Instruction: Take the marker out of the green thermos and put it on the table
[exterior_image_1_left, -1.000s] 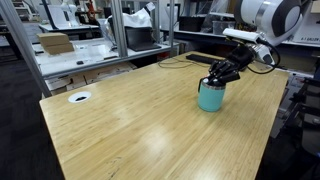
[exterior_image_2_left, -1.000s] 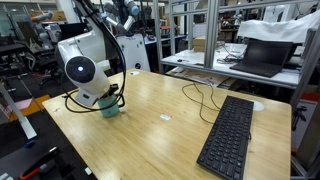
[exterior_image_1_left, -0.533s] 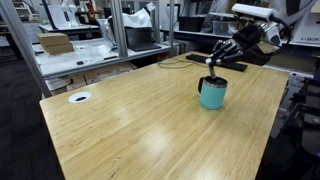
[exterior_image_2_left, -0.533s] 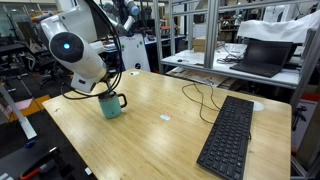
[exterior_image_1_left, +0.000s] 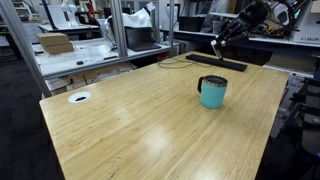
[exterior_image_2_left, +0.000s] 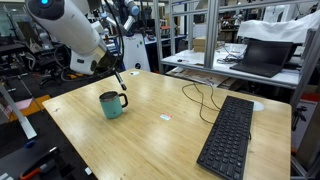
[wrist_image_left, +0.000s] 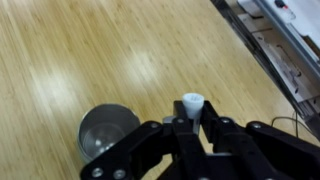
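The green thermos (exterior_image_1_left: 212, 92) stands upright on the light wood table (exterior_image_1_left: 140, 120) and also shows in an exterior view (exterior_image_2_left: 112, 104). In the wrist view it sits below me at lower left (wrist_image_left: 108, 132), its metal inside looking empty. My gripper (exterior_image_1_left: 222, 40) is well above the thermos and is shut on the marker (exterior_image_2_left: 118, 78), which hangs down from the fingers. In the wrist view the marker's white end (wrist_image_left: 192, 103) sticks out between the shut black fingers (wrist_image_left: 190, 128).
A black keyboard (exterior_image_2_left: 228, 135) lies on the table with a cable (exterior_image_2_left: 200, 95) beside it. A white-ringed hole (exterior_image_1_left: 79, 97) is near one corner. White metal-framed benches hold a laptop (exterior_image_2_left: 262, 55) and boxes behind the table.
My gripper has risen from inside the thermos to well above it, carrying the marker out. The thermos has stayed in place.
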